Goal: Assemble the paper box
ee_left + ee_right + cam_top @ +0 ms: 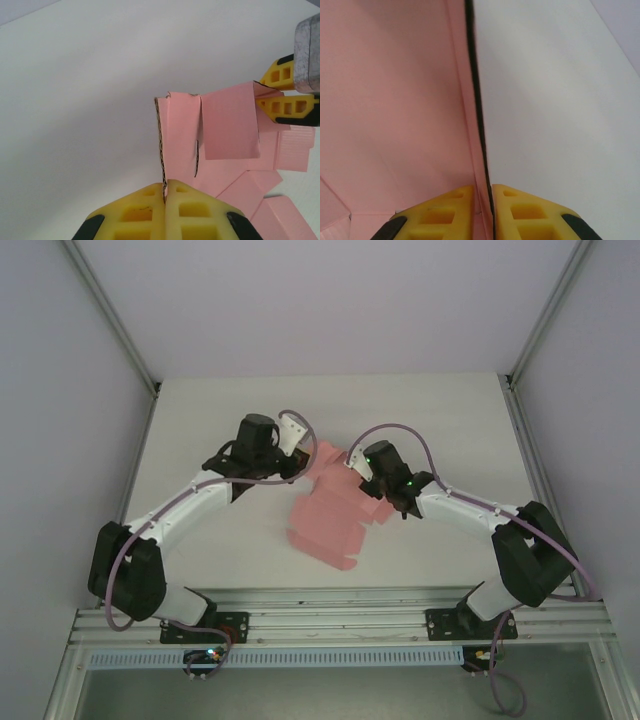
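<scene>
The paper box is a pale pink creased card sheet lying mid-table, with its far panels lifted. My left gripper is at its far left corner. In the left wrist view the left gripper is shut on the corrugated edge of an upright panel of the paper box. My right gripper is at the sheet's right side. Its yellow fingers are part open around the top edge of a standing wall. In the right wrist view the right gripper sits closely on both sides of a standing wall of the paper box.
The white table has grey walls on the left, back and right. An aluminium rail carrying both arm bases runs along the near edge. Loose flaps of the sheet lie flat toward the near side.
</scene>
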